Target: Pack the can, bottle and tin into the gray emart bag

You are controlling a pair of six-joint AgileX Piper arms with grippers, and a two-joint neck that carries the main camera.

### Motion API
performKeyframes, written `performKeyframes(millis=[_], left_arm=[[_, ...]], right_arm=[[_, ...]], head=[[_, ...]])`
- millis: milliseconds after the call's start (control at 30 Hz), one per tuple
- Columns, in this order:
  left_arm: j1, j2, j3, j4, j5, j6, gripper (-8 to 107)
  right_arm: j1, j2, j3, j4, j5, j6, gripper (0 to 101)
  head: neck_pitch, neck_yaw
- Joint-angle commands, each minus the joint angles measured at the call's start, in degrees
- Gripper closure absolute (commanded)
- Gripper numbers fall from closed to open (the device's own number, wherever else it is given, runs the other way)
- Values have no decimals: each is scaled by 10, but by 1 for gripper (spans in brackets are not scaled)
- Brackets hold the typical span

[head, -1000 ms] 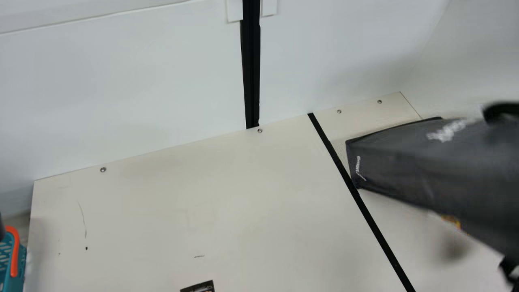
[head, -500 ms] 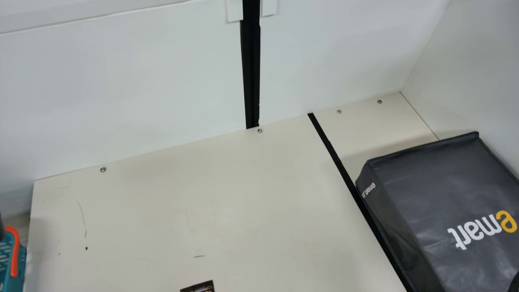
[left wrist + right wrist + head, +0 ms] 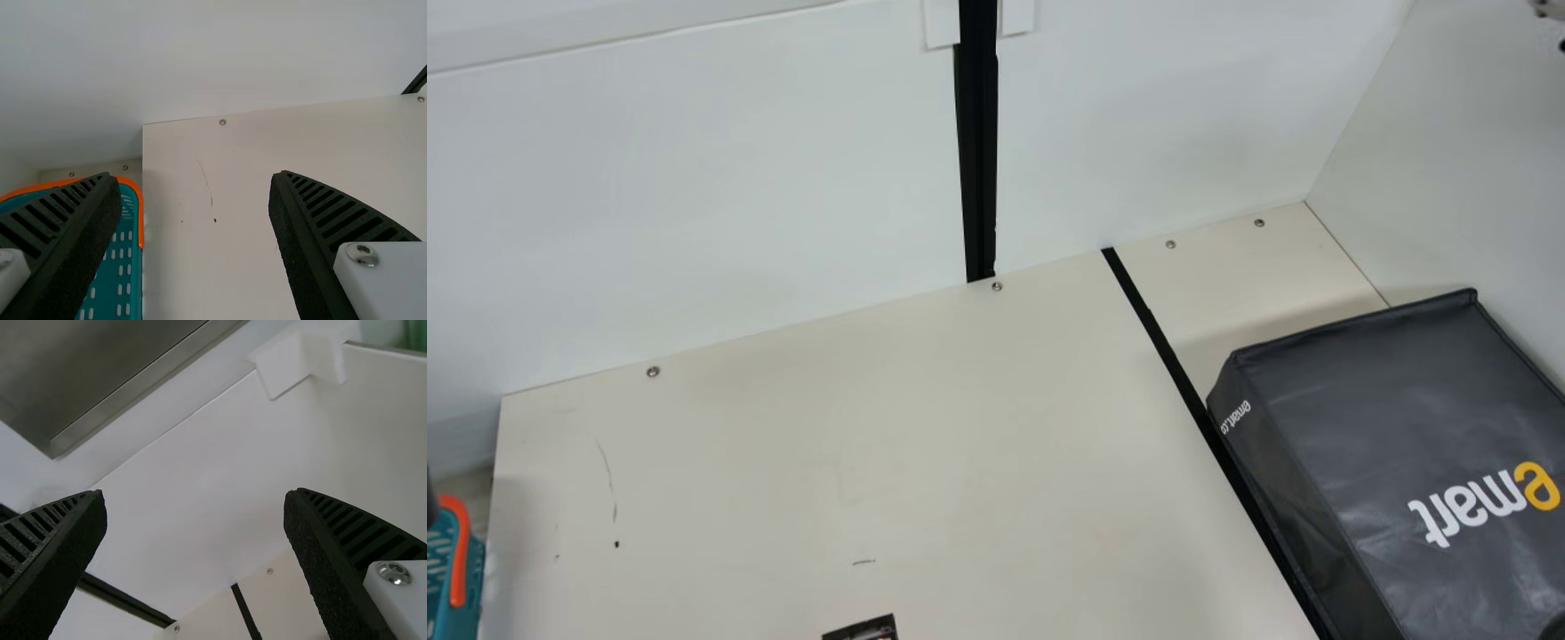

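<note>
The fingers of the left gripper (image 3: 195, 176) stand wide apart with nothing between them, one over a teal basket (image 3: 137, 300) and the other over the cream surface (image 3: 907, 427). The fingers of the right gripper (image 3: 197, 493) are also wide apart and hold nothing; that wrist view looks toward a white wall (image 3: 200, 473), with a gray metal panel (image 3: 100, 367) and a white block (image 3: 283, 367) higher up. In the main view the gray emart bag (image 3: 1360, 400) lies on the right part of the surface, its top face tilted and its far corner near the side wall (image 3: 1476, 160), and it runs past the view's right edge. Its nearer side follows a black strip (image 3: 1183, 387) that crosses the surface at a slant. At the back, the surface ends against the white back wall (image 3: 738, 222), with screws (image 3: 997, 286) along that edge and a black post (image 3: 980, 142) rising behind it. The basket, rimmed in orange, sits just beside the surface's left edge. A broad stretch of surface opens between basket and strip, with a few thin scratches (image 3: 608, 476) toward the left. A dark, flat-looking corner of something (image 3: 863, 629) pokes in at the main view's bottom edge, too cut off to identify.
</note>
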Motion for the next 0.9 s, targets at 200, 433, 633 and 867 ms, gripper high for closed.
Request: performKeyframes(millis=[200,433,633,867], left_arm=[[0,0,0,0,0,0,9],[0,0,0,0,0,0,9],[0,0,0,0,0,0,9],[0,0,0,0,0,0,9]], right_arm=[[38,-42,87,16,-4,-48,10],[74,-85,170,24,-16,-89,10],[107,-119,236,20,-34,-118,10],[148,-155,301,0,-67,-143,10]], head=[[-13,-1],[-13,-1],[-13,-1],[-13,-1]])
